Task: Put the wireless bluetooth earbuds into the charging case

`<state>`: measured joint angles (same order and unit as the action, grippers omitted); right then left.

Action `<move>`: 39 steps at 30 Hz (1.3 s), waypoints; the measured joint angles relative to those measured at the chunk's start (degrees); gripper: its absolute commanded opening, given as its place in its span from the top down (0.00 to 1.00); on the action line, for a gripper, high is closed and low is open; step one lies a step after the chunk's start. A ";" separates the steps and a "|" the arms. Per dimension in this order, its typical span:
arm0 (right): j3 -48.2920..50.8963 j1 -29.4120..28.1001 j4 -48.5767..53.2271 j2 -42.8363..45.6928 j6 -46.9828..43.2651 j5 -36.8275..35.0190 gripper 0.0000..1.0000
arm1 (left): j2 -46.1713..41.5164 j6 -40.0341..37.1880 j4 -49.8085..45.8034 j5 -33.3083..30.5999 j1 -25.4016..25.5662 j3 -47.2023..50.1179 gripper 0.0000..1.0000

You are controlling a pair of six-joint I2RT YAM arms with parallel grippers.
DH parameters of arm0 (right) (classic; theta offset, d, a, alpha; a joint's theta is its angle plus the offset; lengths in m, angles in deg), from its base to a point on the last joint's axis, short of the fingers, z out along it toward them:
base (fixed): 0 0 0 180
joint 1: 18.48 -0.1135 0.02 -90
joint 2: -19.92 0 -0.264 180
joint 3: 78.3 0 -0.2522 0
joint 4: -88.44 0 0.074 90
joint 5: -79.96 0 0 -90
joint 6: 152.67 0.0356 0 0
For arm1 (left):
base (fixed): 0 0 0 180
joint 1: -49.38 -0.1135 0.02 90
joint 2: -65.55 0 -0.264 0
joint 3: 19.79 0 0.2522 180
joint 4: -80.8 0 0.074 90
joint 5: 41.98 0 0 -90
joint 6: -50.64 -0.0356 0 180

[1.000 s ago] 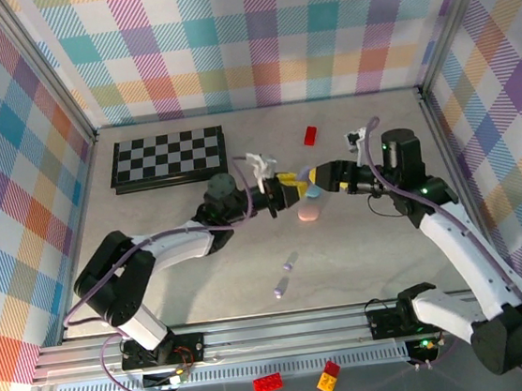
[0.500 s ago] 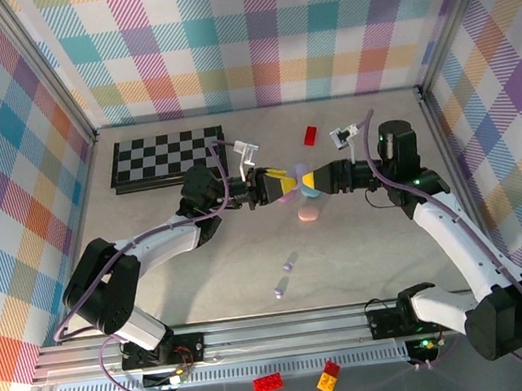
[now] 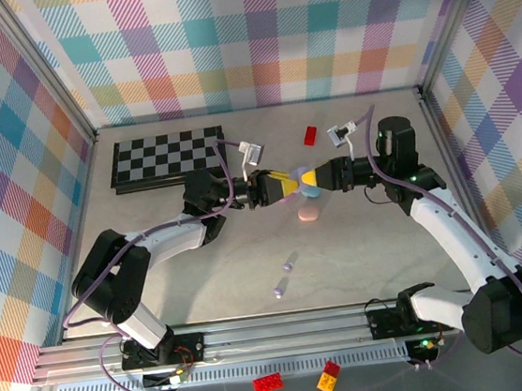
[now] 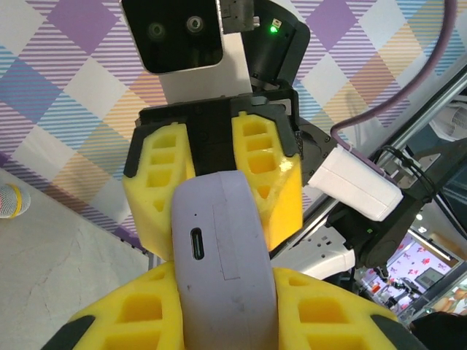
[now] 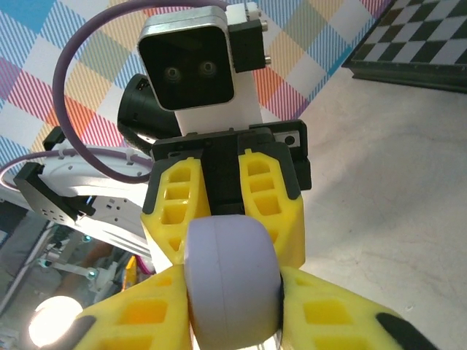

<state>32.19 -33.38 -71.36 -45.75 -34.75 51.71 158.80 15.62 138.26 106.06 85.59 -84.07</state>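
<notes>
A lavender charging case hangs above the table's middle, gripped from both sides. My left gripper is shut on its left end, and my right gripper is shut on its right end. In the left wrist view the case shows its charging port, with my left gripper clamped round it and the right arm's yellow fingers behind. In the right wrist view the case sits in my right gripper. Two small purple earbuds lie on the table nearer the arm bases.
A pink case lies on the table just below the grippers. A red brick sits at the back, and a folded chessboard at the back left. Red and yellow bricks lie beyond the front rail.
My left gripper carried the lavender case up and turned it toward the right gripper. The right gripper, open before, has closed onto the case's other end.
</notes>
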 measured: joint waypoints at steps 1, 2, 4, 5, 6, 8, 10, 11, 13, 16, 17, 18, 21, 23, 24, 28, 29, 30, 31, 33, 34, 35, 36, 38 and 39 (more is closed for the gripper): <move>-0.04 0.00 -0.07 0.00 -0.17 0.00 0.86 | 0.02 0.13 0.24 -0.04 0.02 0.00 0.72; -0.09 0.00 -0.09 0.07 -0.22 -0.09 0.88 | 0.02 0.02 0.42 -0.20 0.02 0.00 0.59; -0.09 -0.02 -0.39 0.37 0.39 -0.90 0.89 | 0.02 -0.83 0.85 -0.72 0.07 0.02 0.44; -0.09 -0.13 -0.42 0.55 0.90 -1.68 0.89 | 0.02 -1.46 1.09 -1.31 0.07 0.02 0.36; -0.09 -0.13 -0.42 0.70 1.53 -2.62 0.89 | 0.02 -2.40 1.31 -1.90 0.09 0.04 0.32; -0.07 -0.11 -0.48 1.09 3.37 -5.03 0.89 | -0.09 -5.33 1.51 -3.74 0.09 0.57 0.22; -0.04 -0.04 -1.07 1.44 6.29 -7.61 0.89 | -0.70 -9.62 1.46 -6.43 0.09 2.08 0.16; 0.02 -0.04 -1.51 1.55 7.78 -8.50 0.89 | -1.14 -12.02 1.31 -7.69 0.09 2.89 0.15; 0.52 0.20 -2.93 1.77 11.87 -10.29 0.89 | -2.14 -17.53 1.36 -10.80 0.09 4.70 0.14; 1.33 0.57 -4.94 1.75 18.29 -11.52 0.90 | -2.80 -25.70 1.64 -15.23 0.13 6.14 0.18; 1.64 0.72 -5.81 1.75 20.39 -11.65 0.90 | -2.80 -28.02 1.68 -16.37 0.13 6.40 0.19; 1.97 0.92 -6.93 1.70 22.73 -11.67 0.90 | -2.80 -30.71 1.62 -17.75 0.13 6.64 0.20; 3.10 1.33 -10.78 1.42 29.46 -11.72 0.93 | -2.75 -37.77 1.64 -20.65 0.13 7.17 0.21; 4.15 1.42 -14.19 0.92 34.36 -11.80 0.93 | -2.56 -41.66 1.95 -21.81 0.26 7.21 0.21; 4.66 1.44 -16.17 0.44 36.92 -11.74 0.93 | -2.34 -43.65 2.19 -22.18 0.44 7.21 0.21; 6.25 1.44 -25.16 -2.19 46.51 -10.73 0.93 | -1.20 -49.40 2.49 -22.36 1.09 7.21 0.22; 6.38 1.44 -26.49 -2.67 48.15 -10.38 0.93 | -1.01 -50.23 2.47 -22.34 1.14 7.19 0.22; 6.40 1.44 -27.80 -3.10 49.83 -10.03 0.93 | -0.74 -51.06 2.47 -22.29 1.16 7.15 0.23; 6.40 1.44 -28.68 -3.26 51.08 -9.73 0.93 | -0.48 -51.67 2.47 -22.16 1.16 6.97 0.24; 6.40 1.44 -30.42 -3.28 52.85 -9.03 0.93 | 0.20 -52.50 2.47 -22.14 1.18 6.29 0.26; 6.40 1.44 -31.19 -3.28 53.62 -8.74 0.93 | 0.59 -52.92 2.49 -22.14 1.18 5.90 0.26; 6.40 1.44 -31.61 -3.28 54.07 -8.52 0.93 | 0.96 -53.13 2.49 -22.16 1.18 5.51 0.28; 6.40 1.44 -32.00 -3.28 54.51 -8.31 0.93 | 1.33 -53.31 2.49 -22.18 1.22 5.14 0.29; 6.43 1.44 -32.57 -3.28 55.28 -8.04 0.93 | 1.99 -53.53 2.47 -22.18 1.29 4.35 0.31; 6.43 1.44 -32.76 -3.28 55.47 -7.91 0.94 | 2.27 -53.59 2.49 -22.16 1.33 3.93 0.31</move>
<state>38.62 -31.94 -104.12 -49.03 20.72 43.80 161.07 -37.97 140.75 83.90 86.92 -80.14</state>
